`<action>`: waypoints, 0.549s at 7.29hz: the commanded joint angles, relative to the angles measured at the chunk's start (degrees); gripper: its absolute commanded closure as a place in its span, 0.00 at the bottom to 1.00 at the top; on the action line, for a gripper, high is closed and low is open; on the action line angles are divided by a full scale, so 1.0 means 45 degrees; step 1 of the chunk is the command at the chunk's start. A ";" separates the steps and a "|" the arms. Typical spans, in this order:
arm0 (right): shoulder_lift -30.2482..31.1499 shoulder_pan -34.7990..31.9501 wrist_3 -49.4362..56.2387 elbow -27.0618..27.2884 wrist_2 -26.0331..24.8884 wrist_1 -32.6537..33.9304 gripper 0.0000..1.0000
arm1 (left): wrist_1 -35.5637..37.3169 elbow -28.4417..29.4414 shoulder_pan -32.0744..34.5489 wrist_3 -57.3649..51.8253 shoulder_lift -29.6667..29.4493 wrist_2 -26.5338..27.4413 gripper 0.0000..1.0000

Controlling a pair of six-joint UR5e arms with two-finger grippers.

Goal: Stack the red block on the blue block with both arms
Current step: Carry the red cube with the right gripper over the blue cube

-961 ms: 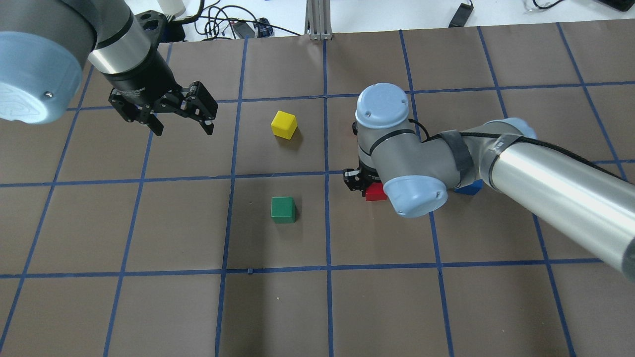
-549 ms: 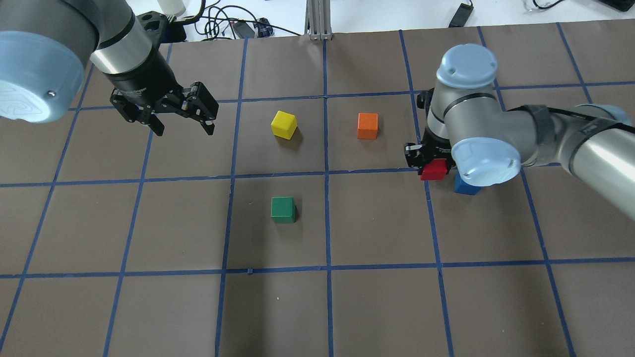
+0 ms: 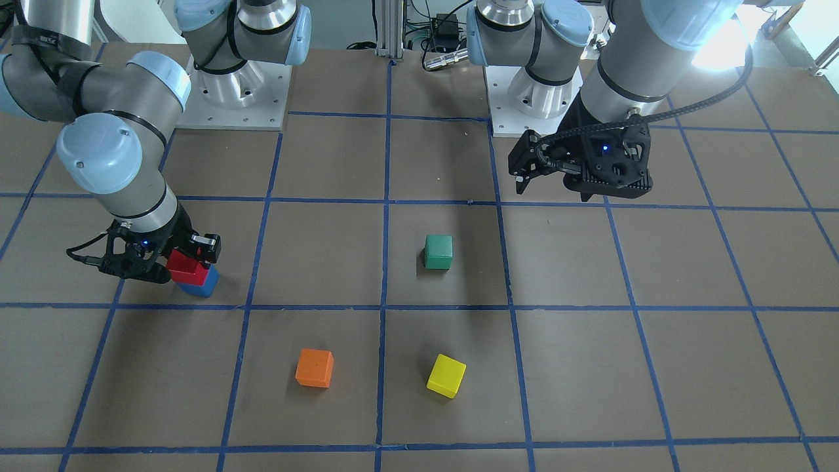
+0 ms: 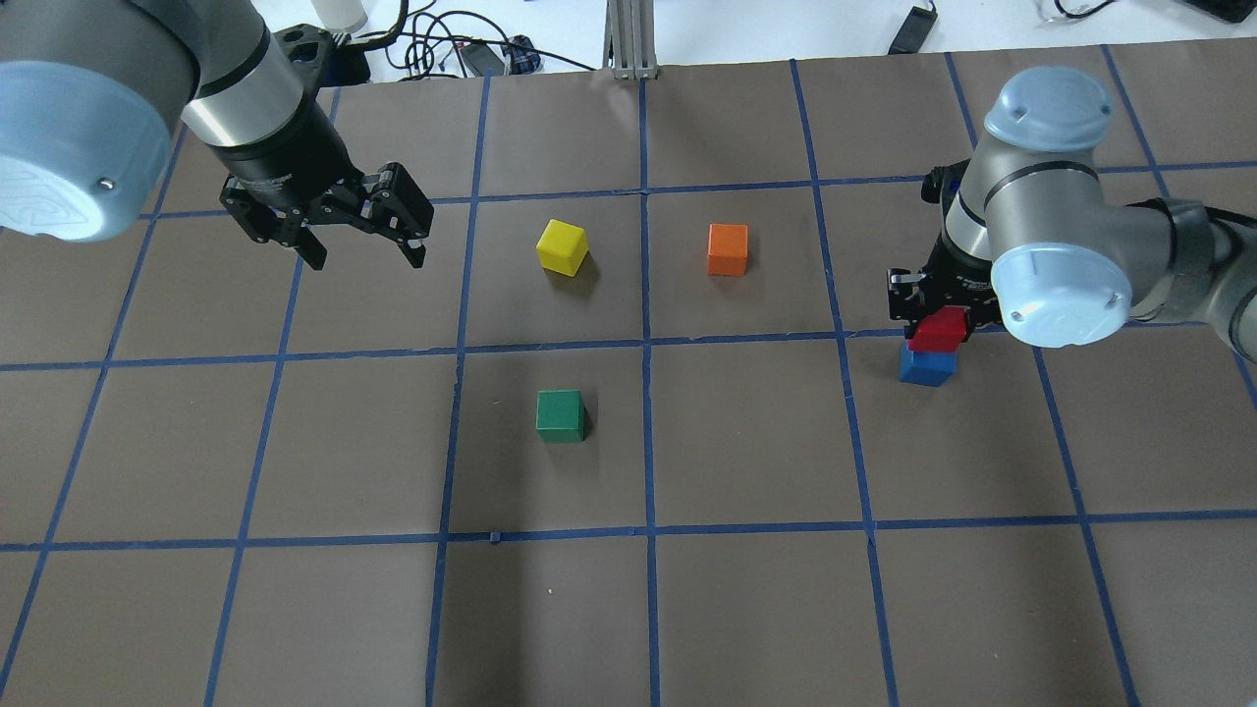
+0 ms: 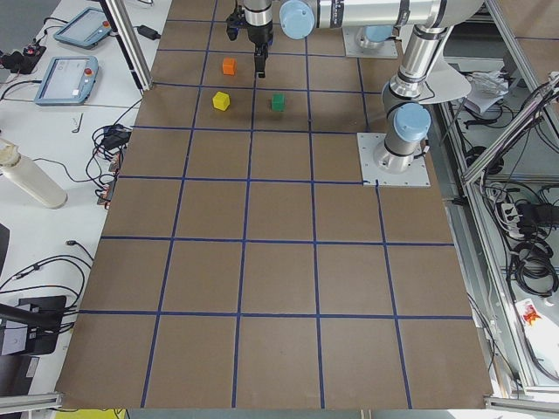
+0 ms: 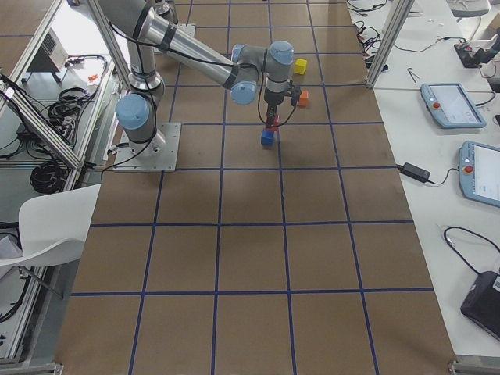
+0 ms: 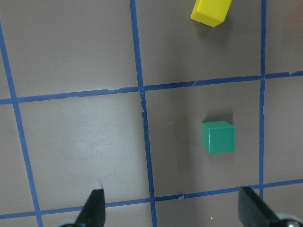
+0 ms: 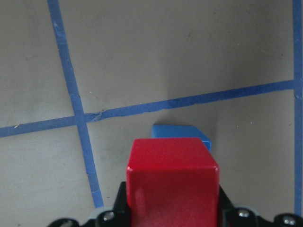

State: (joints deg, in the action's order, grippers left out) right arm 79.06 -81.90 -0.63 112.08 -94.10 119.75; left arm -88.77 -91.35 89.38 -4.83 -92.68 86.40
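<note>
The red block (image 4: 938, 329) is held in my right gripper (image 4: 935, 316), which is shut on it. It hangs over the blue block (image 4: 927, 365), set a little off from it; I cannot tell whether they touch. In the front view the red block (image 3: 185, 265) overlaps the top of the blue block (image 3: 200, 283). In the right wrist view the red block (image 8: 173, 179) fills the bottom, with the blue block (image 8: 182, 132) showing beyond it. My left gripper (image 4: 365, 257) is open and empty, high over the far left of the table.
A yellow cube (image 4: 562, 245) and an orange cube (image 4: 728, 248) lie in the far middle squares. A green cube (image 4: 561, 414) lies nearer, left of centre. The left wrist view shows the green cube (image 7: 218, 137) and the yellow cube (image 7: 210, 12) above it.
My right arm has swung to the right with the red block, from beside the green cube's square to over the blue block, uncovering the orange cube. The left arm has barely moved.
</note>
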 commanded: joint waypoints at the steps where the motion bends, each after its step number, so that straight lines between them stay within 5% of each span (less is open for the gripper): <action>1: 0.0360 0.0366 0.0100 0.0424 0.0128 0.0028 0.84 | 0.0000 0.0007 0.0000 0.0000 -0.0009 0.0000 0.00; 4: 0.0401 0.0602 0.0061 0.0679 0.0227 0.0029 0.85 | 0.0000 0.0007 0.0001 -0.0019 -0.0029 0.0000 0.00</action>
State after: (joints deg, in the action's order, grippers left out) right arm 80.77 -79.42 -0.29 114.69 -93.25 119.89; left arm -88.77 -91.32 89.42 -4.89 -92.78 86.40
